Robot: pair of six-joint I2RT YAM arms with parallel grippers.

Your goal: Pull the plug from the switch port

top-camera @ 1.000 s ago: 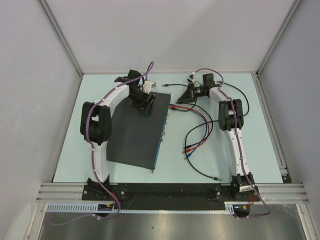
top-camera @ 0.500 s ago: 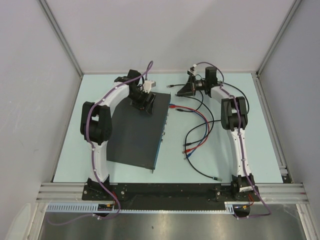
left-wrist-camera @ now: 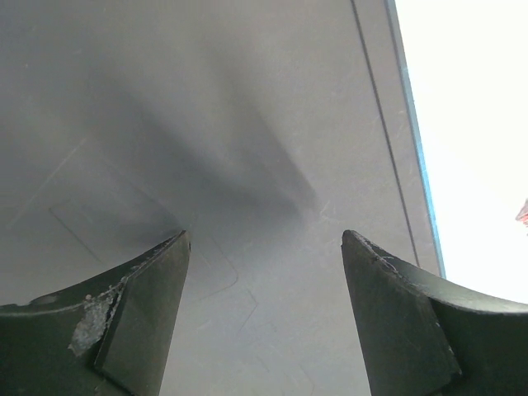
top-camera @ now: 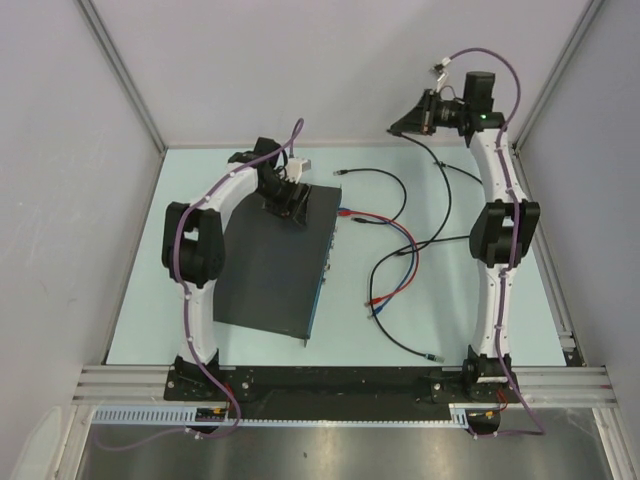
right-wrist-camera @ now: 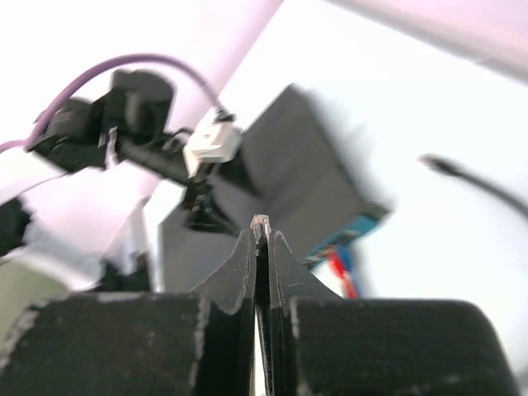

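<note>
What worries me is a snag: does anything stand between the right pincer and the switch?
Nothing solid visible: the right pincer, shut on a plug, hangs high; only cables lie beside the switch.

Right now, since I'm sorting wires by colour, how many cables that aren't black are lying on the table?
2. A red cable and a blue cable run side by side from the switch, looping right, then back toward it. None looks hidden.

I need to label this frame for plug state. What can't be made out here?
- Which ports on the switch are occupied: too small in the top view, blurred in the right wrist view.
- The plug: only its clear tip shows; the right gripper hides the rest.
- Whether the left gripper touches the switch: left wrist view cannot settle it.
</note>
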